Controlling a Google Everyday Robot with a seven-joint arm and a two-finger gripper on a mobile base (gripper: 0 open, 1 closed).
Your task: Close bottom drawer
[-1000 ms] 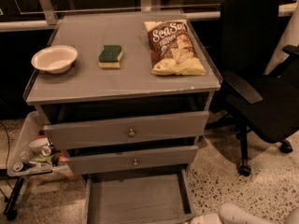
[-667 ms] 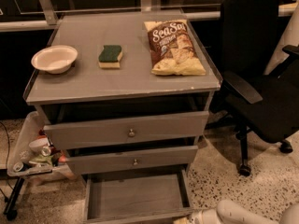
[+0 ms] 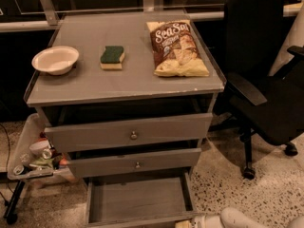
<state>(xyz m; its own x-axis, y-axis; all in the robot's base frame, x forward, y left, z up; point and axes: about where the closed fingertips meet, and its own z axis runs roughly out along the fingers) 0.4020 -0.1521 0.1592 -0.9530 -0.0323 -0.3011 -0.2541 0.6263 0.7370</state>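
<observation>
The bottom drawer of the grey cabinet stands pulled out, its empty inside showing. Its front panel lies at the bottom edge of the camera view, and the knob is not visible. My gripper is at the bottom edge, right against the right end of that front panel. My white arm reaches in from the lower right. The two taller drawers above, top and middle, each stick out a little.
On the cabinet top are a white bowl, a green and yellow sponge and a bag of chips. A black office chair stands to the right. A tray of clutter on a stand sits to the left.
My arm has come in from the lower right toward the drawer front. The bottom drawer has slid in a little, so its front edge now shows.
</observation>
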